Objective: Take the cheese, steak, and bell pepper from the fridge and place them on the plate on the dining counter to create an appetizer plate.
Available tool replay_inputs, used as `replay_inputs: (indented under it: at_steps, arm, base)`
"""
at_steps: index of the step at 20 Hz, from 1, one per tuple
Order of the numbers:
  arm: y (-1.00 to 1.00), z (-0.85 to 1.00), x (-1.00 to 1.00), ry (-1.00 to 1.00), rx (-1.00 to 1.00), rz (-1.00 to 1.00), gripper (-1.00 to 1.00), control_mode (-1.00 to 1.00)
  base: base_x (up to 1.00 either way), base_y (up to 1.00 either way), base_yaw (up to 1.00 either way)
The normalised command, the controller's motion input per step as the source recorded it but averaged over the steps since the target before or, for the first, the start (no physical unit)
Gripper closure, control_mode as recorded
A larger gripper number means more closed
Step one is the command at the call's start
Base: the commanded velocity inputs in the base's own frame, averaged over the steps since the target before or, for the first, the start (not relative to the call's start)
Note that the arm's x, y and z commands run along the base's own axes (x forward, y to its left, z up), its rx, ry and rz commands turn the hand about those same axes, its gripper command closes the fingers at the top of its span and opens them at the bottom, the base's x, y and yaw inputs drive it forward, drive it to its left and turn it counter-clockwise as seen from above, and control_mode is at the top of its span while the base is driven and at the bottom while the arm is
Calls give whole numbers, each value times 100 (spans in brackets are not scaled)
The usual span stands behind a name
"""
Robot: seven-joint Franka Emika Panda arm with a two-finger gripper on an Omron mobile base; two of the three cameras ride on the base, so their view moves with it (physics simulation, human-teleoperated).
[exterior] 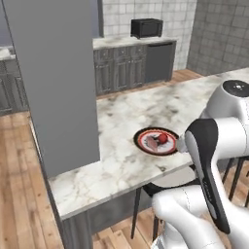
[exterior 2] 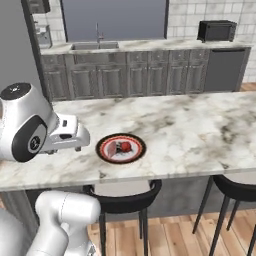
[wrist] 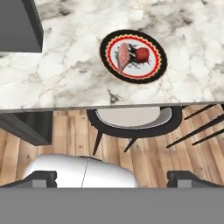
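While the arm sits pulled back off the near edge of the worktop, note the plate lies near that edge, just above a stool. On it you have the steak on the left and the pepper on the right, touching or nearly so. No cheese is visible on the plate; it may be hidden or too small to make out, so treat that item as likely outstanding.

Jaws: the two tips stand far apart at the bottom of the hand view, spread wide, nothing between them.

Risks from here, as judgement:
- Plate is close to the edge; a low approach could nudge it off.
- Pepper is round; a bump when adding a third piece could roll it off the plate.
- Grey pillar stands just left of the plate; a wide swing could clip it.
- Stool below could catch the elbow.

Writing: none readable; the plate pattern is only decoration.
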Motion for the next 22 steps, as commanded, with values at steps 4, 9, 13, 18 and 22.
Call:
replay_inputs:
  at_steps: [4, 9, 13, 18, 22]
  arm:
    - [0, 0, 0, 0, 0, 0, -100, 100]
    - [0, 0, 0, 0, 0, 0, -100, 100]
    - [0, 0, 0, 0, 0, 0, -100, 100]
    - [0, 0, 0, 0, 0, 0, -100, 100]
    - [0, 0, 0, 0, 0, 0, -100, 100]
  base:
    - [-21, 94, 9]
    - [-4, 100, 18]
    - [2, 100, 37]
    - [8, 99, 37]
    - [28, 73, 28]
